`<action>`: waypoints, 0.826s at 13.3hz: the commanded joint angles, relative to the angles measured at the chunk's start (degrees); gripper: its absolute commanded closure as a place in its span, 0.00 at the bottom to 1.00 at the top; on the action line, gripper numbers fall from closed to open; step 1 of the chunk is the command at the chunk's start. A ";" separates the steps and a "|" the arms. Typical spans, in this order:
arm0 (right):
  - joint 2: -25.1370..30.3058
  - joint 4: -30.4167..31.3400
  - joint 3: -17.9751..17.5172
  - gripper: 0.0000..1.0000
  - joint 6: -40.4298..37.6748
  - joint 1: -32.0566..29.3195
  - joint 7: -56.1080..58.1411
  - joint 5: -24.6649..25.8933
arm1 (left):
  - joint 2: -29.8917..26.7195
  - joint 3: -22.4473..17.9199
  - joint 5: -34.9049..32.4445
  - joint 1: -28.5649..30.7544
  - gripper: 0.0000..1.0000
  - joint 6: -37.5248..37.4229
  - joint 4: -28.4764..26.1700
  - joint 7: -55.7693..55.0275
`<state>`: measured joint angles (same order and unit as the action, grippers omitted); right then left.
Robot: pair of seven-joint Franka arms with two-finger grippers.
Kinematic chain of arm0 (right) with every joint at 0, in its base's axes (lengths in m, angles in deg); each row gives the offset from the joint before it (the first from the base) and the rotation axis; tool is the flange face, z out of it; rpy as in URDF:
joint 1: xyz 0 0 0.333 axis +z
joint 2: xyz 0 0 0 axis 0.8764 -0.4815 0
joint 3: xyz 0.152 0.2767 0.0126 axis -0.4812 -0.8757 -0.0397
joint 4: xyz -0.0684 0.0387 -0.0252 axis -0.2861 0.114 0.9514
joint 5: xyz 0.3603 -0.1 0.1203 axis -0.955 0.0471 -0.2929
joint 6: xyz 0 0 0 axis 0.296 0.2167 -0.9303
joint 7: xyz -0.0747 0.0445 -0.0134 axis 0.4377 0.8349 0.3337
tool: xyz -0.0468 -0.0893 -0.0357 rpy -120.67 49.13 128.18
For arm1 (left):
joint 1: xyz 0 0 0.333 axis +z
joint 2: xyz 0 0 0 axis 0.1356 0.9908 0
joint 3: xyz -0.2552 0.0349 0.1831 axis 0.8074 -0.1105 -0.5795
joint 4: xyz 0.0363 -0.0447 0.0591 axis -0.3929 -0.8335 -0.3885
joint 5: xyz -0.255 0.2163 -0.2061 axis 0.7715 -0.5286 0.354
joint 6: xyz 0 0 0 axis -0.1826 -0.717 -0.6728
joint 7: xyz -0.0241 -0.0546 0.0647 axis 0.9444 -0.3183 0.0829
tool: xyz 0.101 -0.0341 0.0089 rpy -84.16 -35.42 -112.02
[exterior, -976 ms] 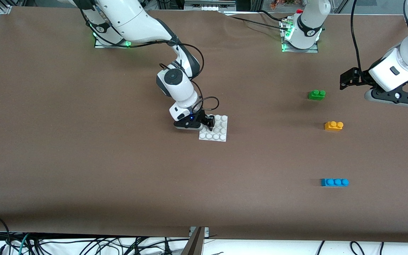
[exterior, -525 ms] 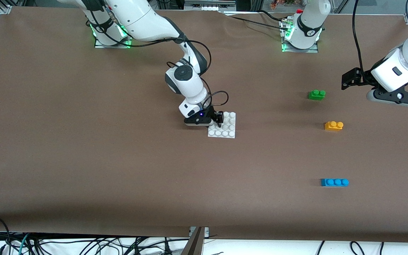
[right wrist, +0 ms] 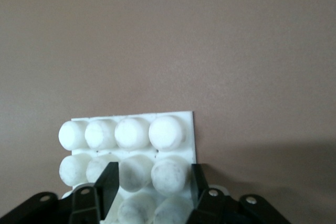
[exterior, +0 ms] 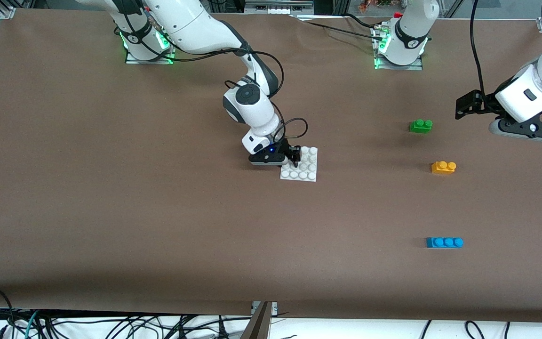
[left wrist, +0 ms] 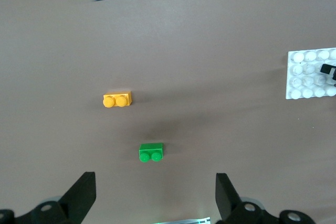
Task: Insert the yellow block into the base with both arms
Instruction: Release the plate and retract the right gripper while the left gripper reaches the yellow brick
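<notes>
Left gripper (left wrist: 152, 195) is hanging wide open in the air near the left arm's end; small orange-yellow plastic two-stud brick (exterior: 443, 167) is lying on the table off toward the camera and table middle, long axis along the table's length; left arm is the nearer one; right gripper (exterior: 293, 157) is clamping the flat white studded plastic base plate (exterior: 305, 170) at mid-table, well apart.

The desk (exterior: 111, 212) is showing plain brown. The base (exterior: 305, 170) is showing white (round studs, 4x4 grid). The yellow block (exterior: 443, 167) is showing orange-yellow, one brick (exterior: 420, 125) green, another brick (exterior: 444, 242) blue. Both arms are showing white with black bands.
</notes>
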<state>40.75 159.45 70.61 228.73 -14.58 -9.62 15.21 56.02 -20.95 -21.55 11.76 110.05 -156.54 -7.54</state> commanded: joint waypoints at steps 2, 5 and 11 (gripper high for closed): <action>2.31 -1.22 -0.68 0.03 -2.55 -5.04 0.14 1.15 | 1.37 0.13 1.15 0.26 0.00 -0.89 1.90 0.66; 9.95 -1.05 -1.30 0.01 -16.31 -11.19 3.90 0.89 | 2.08 0.22 0.62 0.25 0.00 -0.98 1.81 0.74; 28.31 3.68 -2.18 0.00 -44.37 -25.25 21.81 -0.78 | 5.06 -0.39 0.53 1.57 0.00 -0.45 1.72 0.57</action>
<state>61.29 157.22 69.95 188.73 -34.89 6.18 15.43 58.95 -21.27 -21.55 12.51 110.09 -156.49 -7.54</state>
